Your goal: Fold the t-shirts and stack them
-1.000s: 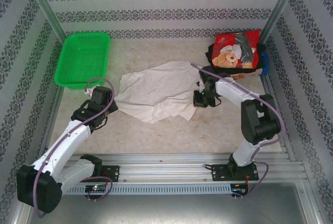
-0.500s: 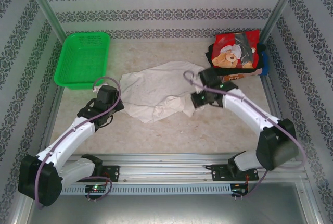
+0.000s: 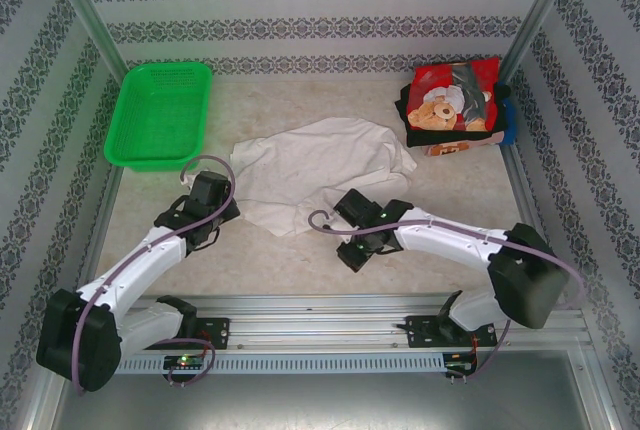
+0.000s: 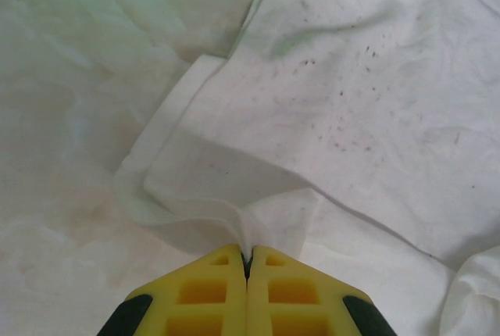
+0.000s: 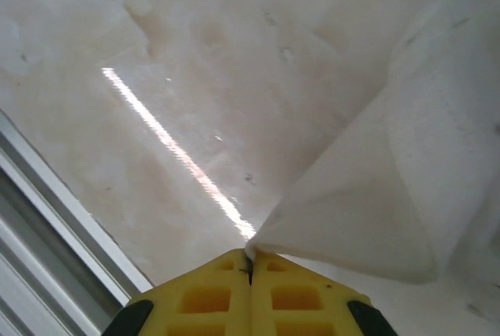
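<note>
Loosely spread white t-shirt (image 3: pixel 320 165), probably light and limp, best taken at corners; left pincer (image 4: pixel 248 262) and right pincer (image 5: pixel 250 262) clamped on its edge.

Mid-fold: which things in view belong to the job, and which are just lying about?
Job: white t-shirt, pinched by left tool and right tool; folded t-shirt stack, red teddy-bear one on top.
Lying about: green basket.

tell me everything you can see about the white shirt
The white shirt is plain soft cloth with faint dark specks, crumpled and partly spread on the table, between the green basket and the folded pile. The left gripper pinches its left edge; the right gripper pinches a near corner, which rises from the table in a fold.
</note>
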You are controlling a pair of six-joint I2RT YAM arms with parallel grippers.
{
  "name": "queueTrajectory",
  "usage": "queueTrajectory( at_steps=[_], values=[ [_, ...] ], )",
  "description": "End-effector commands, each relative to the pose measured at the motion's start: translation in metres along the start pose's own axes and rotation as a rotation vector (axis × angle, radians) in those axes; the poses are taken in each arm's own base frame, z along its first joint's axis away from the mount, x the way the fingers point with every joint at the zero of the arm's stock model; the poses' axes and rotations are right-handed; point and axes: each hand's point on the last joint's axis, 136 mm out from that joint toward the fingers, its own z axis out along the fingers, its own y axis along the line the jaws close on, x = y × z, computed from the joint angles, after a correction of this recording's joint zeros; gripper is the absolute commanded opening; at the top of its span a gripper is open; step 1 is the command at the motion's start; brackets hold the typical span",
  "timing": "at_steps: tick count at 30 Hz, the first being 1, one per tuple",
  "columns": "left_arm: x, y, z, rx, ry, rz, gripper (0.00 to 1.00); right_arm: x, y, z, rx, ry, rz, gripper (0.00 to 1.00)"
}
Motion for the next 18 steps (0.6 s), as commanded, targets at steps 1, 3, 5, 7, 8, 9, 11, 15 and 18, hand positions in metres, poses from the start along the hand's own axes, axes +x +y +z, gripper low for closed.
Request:
queueTrajectory(
  at_steps=[1, 3, 5, 7, 8, 9, 11, 15, 18],
  values=[
    [0.010, -0.002, 0.005, 0.022, 0.017, -0.038, 0.00, -0.011, 0.022, 0.001, -0.099, -0.012, 0.000, 0.22],
    [0.016, 0.001, 0.007, 0.022, 0.031, -0.043, 0.00, -0.005, 0.023, 0.006, -0.101, 0.036, 0.036, 0.33],
    [0.022, 0.004, 0.008, 0.020, 0.049, -0.039, 0.00, -0.004, 0.023, 0.005, -0.105, 0.042, 0.107, 0.39],
    [0.027, 0.006, 0.007, 0.022, 0.065, -0.035, 0.00, -0.012, 0.030, -0.004, -0.151, -0.019, 0.172, 0.47],
    [0.029, 0.007, 0.007, 0.021, 0.069, -0.033, 0.00, -0.015, 0.033, -0.010, -0.177, -0.053, 0.197, 0.49],
    [0.030, 0.008, 0.006, 0.021, 0.072, -0.036, 0.00, -0.018, 0.034, -0.017, -0.192, -0.088, 0.229, 0.52],
    [0.029, 0.009, 0.003, 0.022, 0.068, -0.043, 0.00, -0.018, 0.024, -0.029, -0.190, -0.119, 0.327, 0.53],
    [0.023, 0.009, -0.009, 0.037, 0.039, -0.056, 0.00, -0.010, 0.000, -0.053, -0.263, -0.138, 0.616, 0.53],
    [0.021, 0.011, -0.017, 0.041, 0.031, -0.052, 0.00, -0.004, -0.008, -0.063, -0.335, -0.163, 0.790, 0.53]
  ],
)
